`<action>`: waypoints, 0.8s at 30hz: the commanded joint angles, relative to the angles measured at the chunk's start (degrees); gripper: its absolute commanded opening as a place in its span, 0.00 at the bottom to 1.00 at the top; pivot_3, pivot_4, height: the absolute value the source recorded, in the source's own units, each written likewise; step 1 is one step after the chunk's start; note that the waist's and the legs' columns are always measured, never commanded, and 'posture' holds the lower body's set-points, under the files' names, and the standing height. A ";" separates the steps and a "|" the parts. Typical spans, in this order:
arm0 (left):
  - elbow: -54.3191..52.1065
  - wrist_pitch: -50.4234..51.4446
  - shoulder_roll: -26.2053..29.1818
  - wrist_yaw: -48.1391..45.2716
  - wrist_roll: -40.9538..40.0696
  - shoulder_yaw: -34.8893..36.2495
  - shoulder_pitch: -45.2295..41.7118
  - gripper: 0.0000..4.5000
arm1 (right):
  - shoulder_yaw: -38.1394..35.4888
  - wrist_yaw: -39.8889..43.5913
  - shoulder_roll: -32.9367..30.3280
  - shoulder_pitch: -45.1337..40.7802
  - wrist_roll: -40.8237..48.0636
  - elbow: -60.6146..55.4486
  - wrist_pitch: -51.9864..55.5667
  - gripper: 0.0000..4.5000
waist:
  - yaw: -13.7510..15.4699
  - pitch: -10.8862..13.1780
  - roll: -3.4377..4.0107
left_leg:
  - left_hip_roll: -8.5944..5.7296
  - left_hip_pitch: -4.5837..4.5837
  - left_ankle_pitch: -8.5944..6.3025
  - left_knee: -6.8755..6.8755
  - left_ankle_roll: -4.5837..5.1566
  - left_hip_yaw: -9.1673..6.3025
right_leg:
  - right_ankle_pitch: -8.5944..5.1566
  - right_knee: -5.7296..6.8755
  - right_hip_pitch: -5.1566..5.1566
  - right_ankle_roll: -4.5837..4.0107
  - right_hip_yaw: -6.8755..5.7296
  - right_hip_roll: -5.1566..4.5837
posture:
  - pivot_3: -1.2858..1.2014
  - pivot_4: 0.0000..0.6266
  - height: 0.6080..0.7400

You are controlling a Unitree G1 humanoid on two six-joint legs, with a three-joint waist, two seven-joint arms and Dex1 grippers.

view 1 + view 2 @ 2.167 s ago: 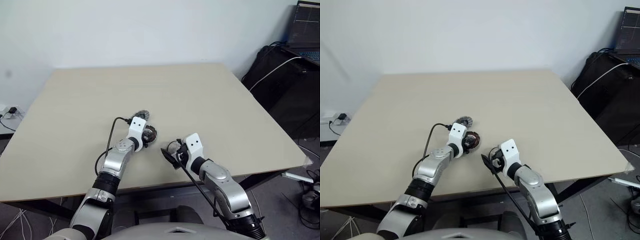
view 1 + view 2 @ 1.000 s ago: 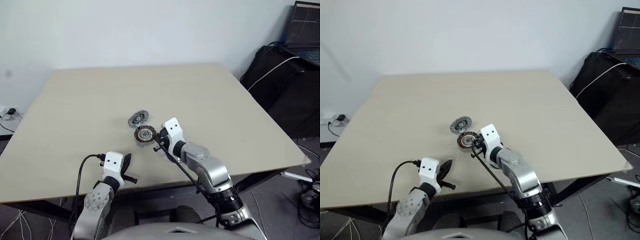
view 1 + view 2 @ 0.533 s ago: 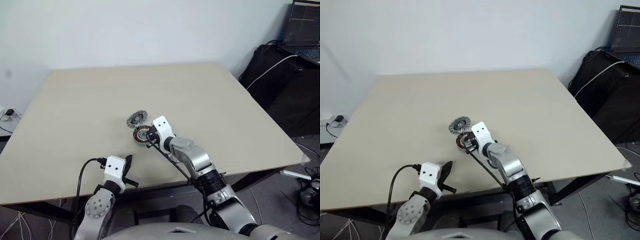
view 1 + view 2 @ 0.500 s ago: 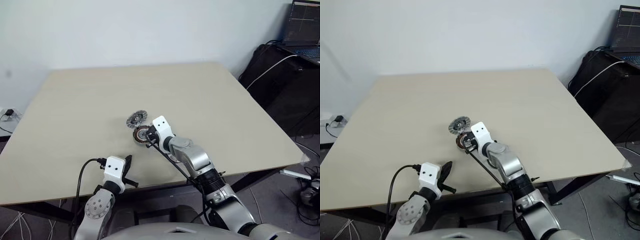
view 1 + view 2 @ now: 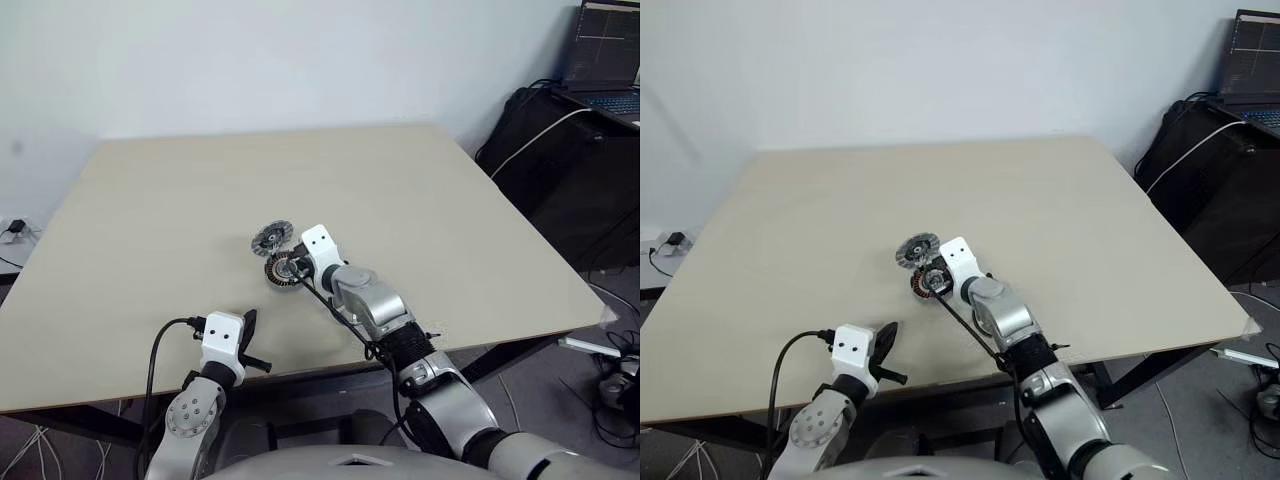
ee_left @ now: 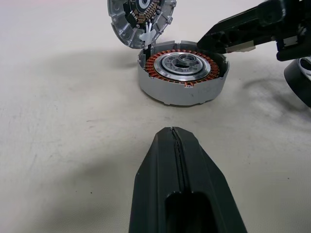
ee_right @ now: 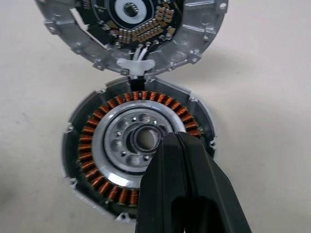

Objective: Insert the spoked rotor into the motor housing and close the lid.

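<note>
- The motor housing [image 7: 138,170] is a squat gray puck with copper-brown windings ringing a silvery centre; it sits near the middle of the table [image 5: 420,200].
- The lid [image 7: 131,29] lies open, joined at the housing's far rim (inner face shows small components).
- The right gripper [image 7: 182,155] has its jaws pressed together, empty, tip over the housing.
- The left gripper [image 6: 177,145], jaws likewise together and empty, hovers by the table's near edge; wide bare tabletop surrounds the housing.
- No legible writing.

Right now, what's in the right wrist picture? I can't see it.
The shut right gripper hangs just above the open motor housing, with its copper windings around a silvery centre. Beyond it, the lid is swung open, on a beige table.
</note>
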 commanded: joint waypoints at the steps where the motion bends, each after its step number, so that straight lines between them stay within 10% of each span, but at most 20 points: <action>1: -2.50 -0.30 -0.34 0.22 -0.46 -0.04 -0.65 0.00 | -1.07 -0.56 0.86 -2.29 -0.67 1.29 -2.43 0.00 | 0.00 0.00 0.00 | 0.00 0.00 0.00 0.00 0.00 0.00 | 0.00 0.00 0.00 0.00 0.00 0.00 | 0.52 0.00 1.00; 24: 2.32 -3.96 -0.19 -0.55 -0.94 1.14 -1.25 0.00 | -0.91 0.69 2.82 -3.38 -2.16 4.50 -5.01 0.00 | -0.09 0.00 0.01 | 0.02 -0.02 0.00 -0.04 0.00 0.03 | 0.00 0.01 -0.07 -0.01 0.01 0.01 | 0.52 0.00 1.00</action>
